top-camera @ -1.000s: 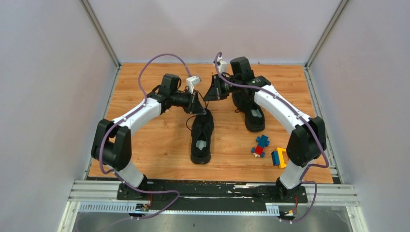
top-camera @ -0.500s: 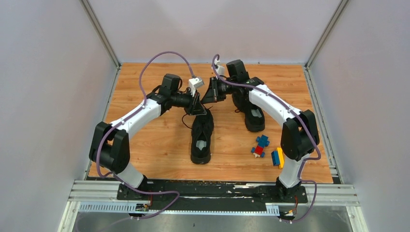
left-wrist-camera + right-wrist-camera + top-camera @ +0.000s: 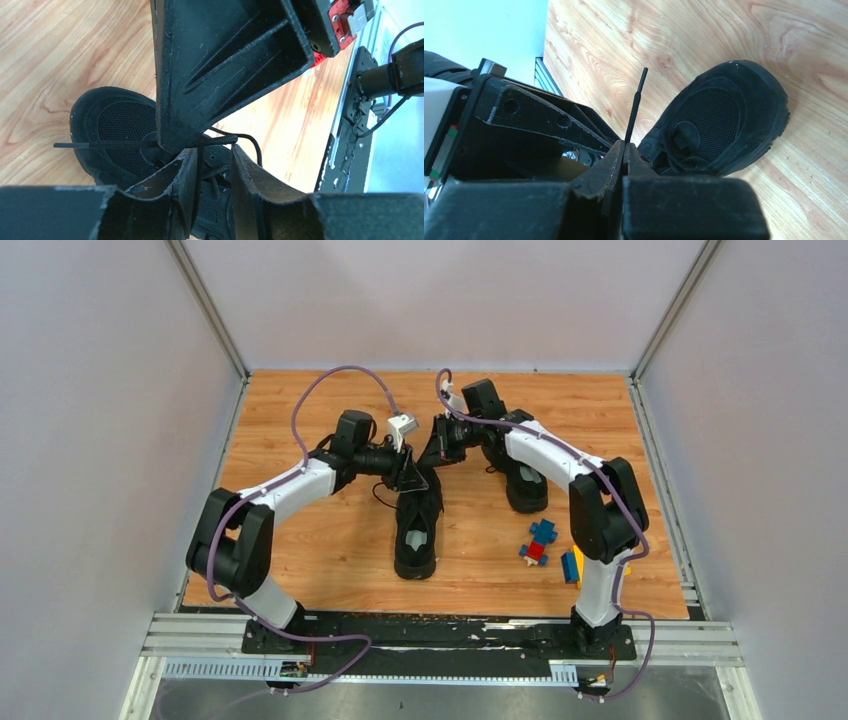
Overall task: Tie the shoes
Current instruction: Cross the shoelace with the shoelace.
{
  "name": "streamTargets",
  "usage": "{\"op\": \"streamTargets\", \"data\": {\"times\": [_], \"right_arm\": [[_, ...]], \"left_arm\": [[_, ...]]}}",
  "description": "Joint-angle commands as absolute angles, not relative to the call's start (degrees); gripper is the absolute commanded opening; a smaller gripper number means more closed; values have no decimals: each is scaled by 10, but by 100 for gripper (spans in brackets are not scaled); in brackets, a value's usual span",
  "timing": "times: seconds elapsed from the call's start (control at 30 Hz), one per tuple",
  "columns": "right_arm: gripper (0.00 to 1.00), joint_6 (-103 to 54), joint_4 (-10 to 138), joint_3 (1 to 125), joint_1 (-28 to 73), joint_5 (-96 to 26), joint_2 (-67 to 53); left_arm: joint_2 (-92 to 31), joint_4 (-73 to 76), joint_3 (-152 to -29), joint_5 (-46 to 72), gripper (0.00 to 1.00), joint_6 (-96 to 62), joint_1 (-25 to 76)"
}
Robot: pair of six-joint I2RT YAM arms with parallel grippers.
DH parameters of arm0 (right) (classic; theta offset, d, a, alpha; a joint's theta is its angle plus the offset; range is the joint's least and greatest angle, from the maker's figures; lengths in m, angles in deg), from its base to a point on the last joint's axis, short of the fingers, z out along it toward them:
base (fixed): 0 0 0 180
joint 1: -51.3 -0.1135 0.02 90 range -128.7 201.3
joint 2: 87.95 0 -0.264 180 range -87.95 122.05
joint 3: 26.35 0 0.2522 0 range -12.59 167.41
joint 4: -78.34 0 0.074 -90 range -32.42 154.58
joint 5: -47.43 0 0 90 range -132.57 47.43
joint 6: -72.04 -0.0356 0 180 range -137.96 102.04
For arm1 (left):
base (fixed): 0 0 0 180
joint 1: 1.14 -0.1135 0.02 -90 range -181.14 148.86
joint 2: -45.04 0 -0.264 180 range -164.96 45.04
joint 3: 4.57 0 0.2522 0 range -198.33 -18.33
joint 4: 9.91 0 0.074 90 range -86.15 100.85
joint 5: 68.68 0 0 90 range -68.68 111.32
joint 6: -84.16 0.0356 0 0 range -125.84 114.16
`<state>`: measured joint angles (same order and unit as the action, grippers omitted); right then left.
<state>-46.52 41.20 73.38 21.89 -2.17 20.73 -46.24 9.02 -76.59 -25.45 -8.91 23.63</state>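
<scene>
From above, left gripper point(image 3: 214, 156), jaws apart, hides black fabric sneaker point(image 3: 416, 530) toe; right gripper point(image 3: 625, 148) clamps thin black lace point(image 3: 636, 97).

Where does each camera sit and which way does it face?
Top external: above and behind the bases, looking down on the table; both arms, left shoe, right shoe show.
Left wrist: on the left arm, looking past the open left gripper at the left shoe's toe; the right gripper crosses above.
Right wrist: on the right arm, looking past the right gripper, shut on a lace, at that toe.
Shared: both wrist views show that toe and lace.
</scene>
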Motion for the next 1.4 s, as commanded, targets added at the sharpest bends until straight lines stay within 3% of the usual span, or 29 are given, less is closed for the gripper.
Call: {"op": "streamTargets", "data": {"times": [0.0, 0.3, 0.47, 0.7, 0.83, 1.03, 1.37], "right_arm": [[0, -503, 431, 734, 219, -35, 224], [0, -529, 432, 734, 219, -38, 241], [1, -489, 432, 733, 226, -20, 229], [31, -381, 418, 740, 278, 18, 210], [37, -342, 404, 722, 277, 22, 213], [37, -303, 395, 712, 266, 29, 220], [34, -249, 382, 776, 241, 42, 263]], "left_arm": [[-476, 0, -744, -256, 39, -136, 238], [-487, -9, -738, -200, 46, -154, 238], [-461, 59, -759, -228, 47, -119, 238], [-409, 205, -805, -173, 57, 3, 222], [-412, 183, -783, -151, 64, -13, 207], [-467, 188, -790, -99, 65, 7, 204], [-535, 168, -797, -137, 60, 21, 188]]}}
